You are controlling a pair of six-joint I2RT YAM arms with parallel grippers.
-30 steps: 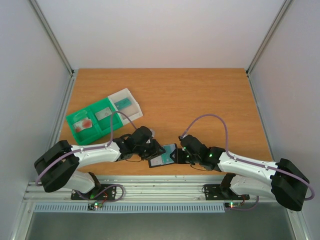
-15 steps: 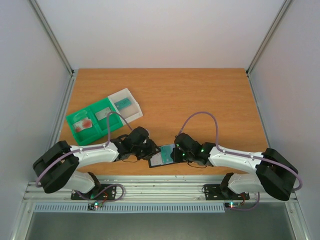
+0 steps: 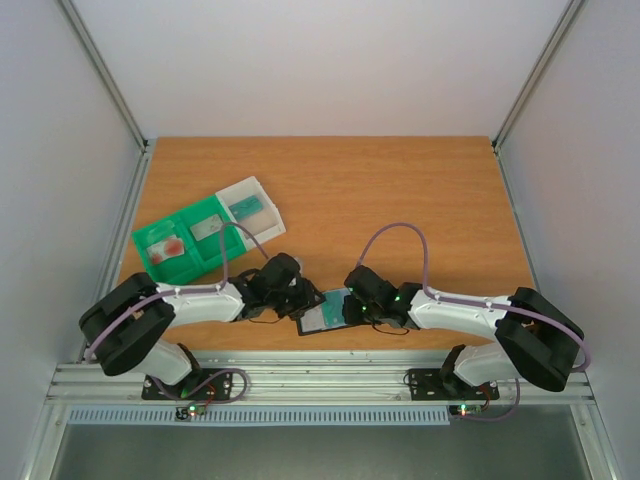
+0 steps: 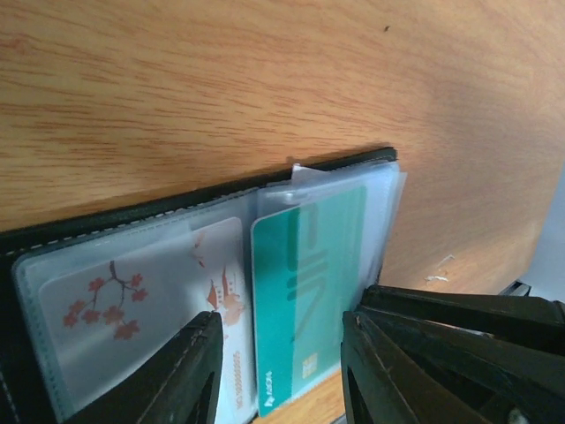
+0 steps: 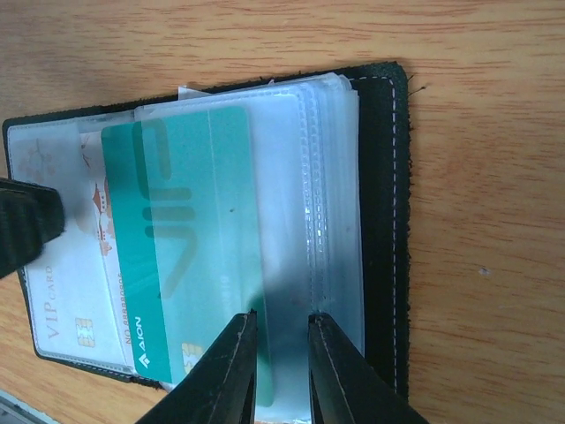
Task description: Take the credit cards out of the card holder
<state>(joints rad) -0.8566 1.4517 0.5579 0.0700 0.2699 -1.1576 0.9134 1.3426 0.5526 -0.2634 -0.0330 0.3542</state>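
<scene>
Right arm has swung in leftward since a second ago: its elbow sits closer to centre and its wrist has come over the holder's right half. Left arm's shoulder link has shifted a little right.

- Card holder (image 3: pixel 322 316): lying opened flat on the table (image 3: pixel 400 200), close to the near edge, between the two wrists. You see black cover around the rim and clear sleeves (image 5: pixel 331 177) stacked inside.
- Right gripper (image 5: pixel 282 344): down over the holder's near right part. Fingers (image 5: pixel 231 371) stand close together with a narrow slot between them; sleeve plastic and the right edge of the teal card (image 5: pixel 181 238) show in that slot. You cannot tell whether they pinch anything.
- Left gripper (image 4: pixel 278 353): fingers (image 4: pixel 190 371) spread well apart, standing either side of the teal card's near end. Nothing is clamped; you cannot tell whether the tips touch the plastic.
- Teal card: in the top sleeve, lying long-ways, part overlapping the white card (image 4: pixel 132 305) beside it.
- White card: on the left page, red blossom print, also under plastic.
- Tray (image 3: pixel 170 268): green and white, farther back on the left, well apart from the holder. One card lies in each of three compartments: a red-marked one (image 3: pixel 168 247), a greyish one (image 3: pixel 208 227) and a teal one (image 3: pixel 246 207) in the white end.
</scene>
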